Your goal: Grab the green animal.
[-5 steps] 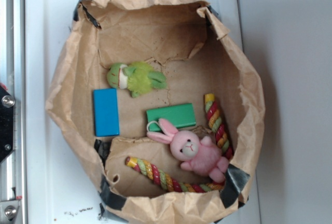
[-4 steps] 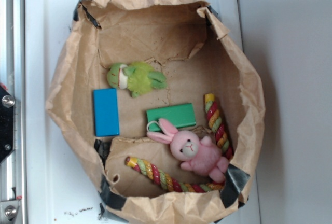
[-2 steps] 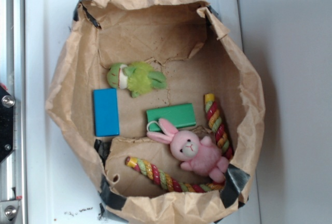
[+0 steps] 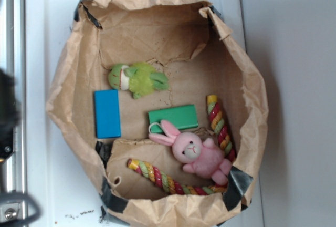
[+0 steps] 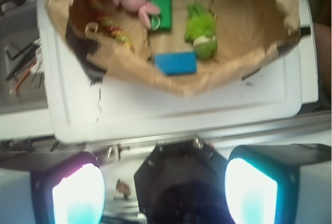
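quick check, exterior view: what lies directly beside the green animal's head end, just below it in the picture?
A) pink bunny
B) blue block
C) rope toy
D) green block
B: the blue block lies just below the green animal at its head end, while the pink bunny, rope toy and green block sit further down and to the right.

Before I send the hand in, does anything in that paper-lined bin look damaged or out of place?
Yes: the brown paper liner is torn, with a ragged edge just above the green animal, and black tape patches its rim. The pink bunny lies partly over the green block. The toy itself lies free.
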